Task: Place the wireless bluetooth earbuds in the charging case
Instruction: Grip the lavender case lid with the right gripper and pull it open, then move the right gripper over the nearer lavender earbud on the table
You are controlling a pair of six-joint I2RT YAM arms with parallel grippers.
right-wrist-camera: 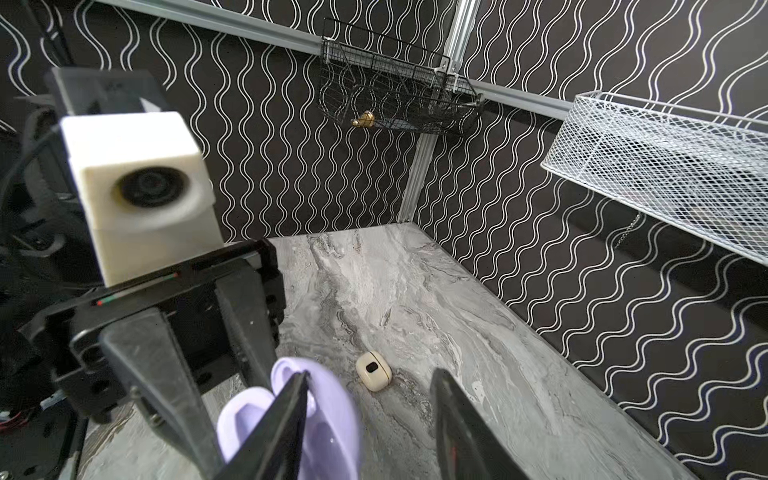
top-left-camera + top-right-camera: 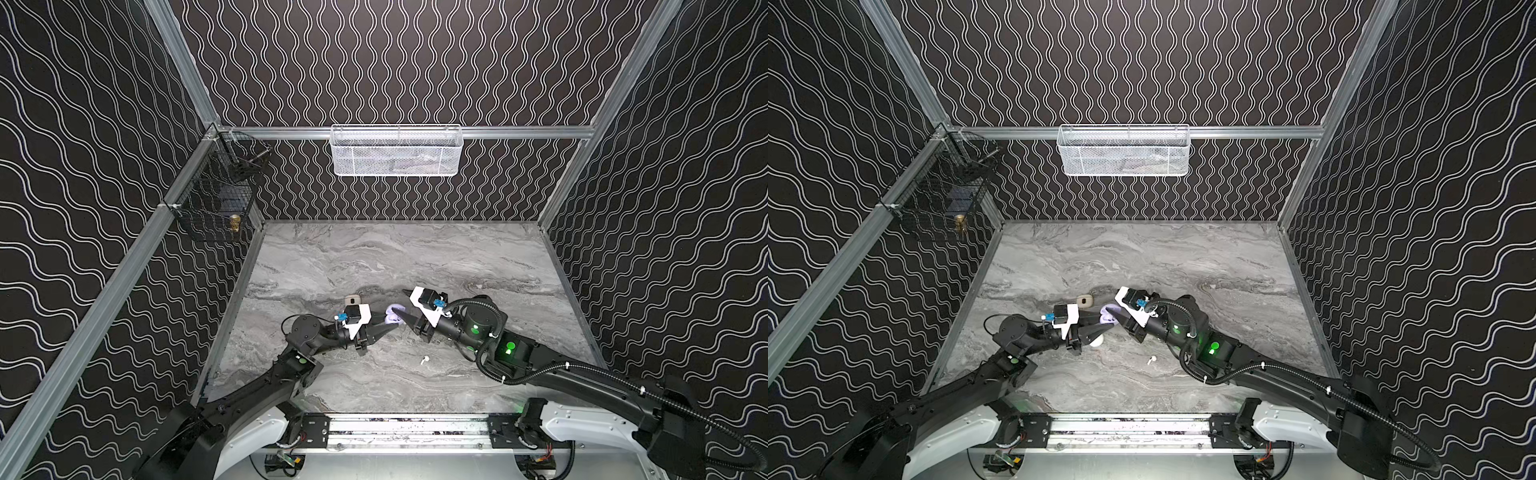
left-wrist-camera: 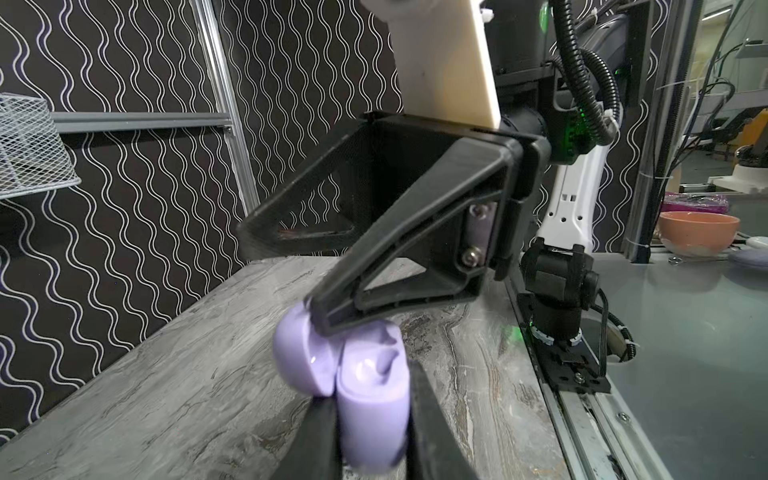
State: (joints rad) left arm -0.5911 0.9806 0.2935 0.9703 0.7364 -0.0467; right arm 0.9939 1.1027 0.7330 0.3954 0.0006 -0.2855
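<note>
The left gripper (image 3: 368, 388) is clamped tight on the body of a lavender charging case (image 3: 374, 419), one black finger on each side, and the case's lid is hinged open. The right gripper (image 2: 400, 302) stands about half open and grips nothing. One of its fingertips (image 3: 336, 311) touches the case where the lid meets the body, and its other finger hangs clear in the air. The inside of the case is blurred, so I cannot tell whether any earbuds sit in it. In both top views the two grippers meet tip to tip just below the centre of the frame, the left arm reaching in from the lower left and the right arm from the lower right. A single white earbud (image 2: 424, 360) lies loose on the grey marble tabletop (image 2: 374, 257), lower in the frame than the grippers and near the right arm. A cream case (image 2: 353, 300), which looks shut, sits on the tabletop just above the left gripper in the frame. On the back wall a white mesh basket (image 2: 397, 151) hangs at upper centre, and a black wire basket (image 2: 216, 195) hangs in the corner at upper left.
</note>
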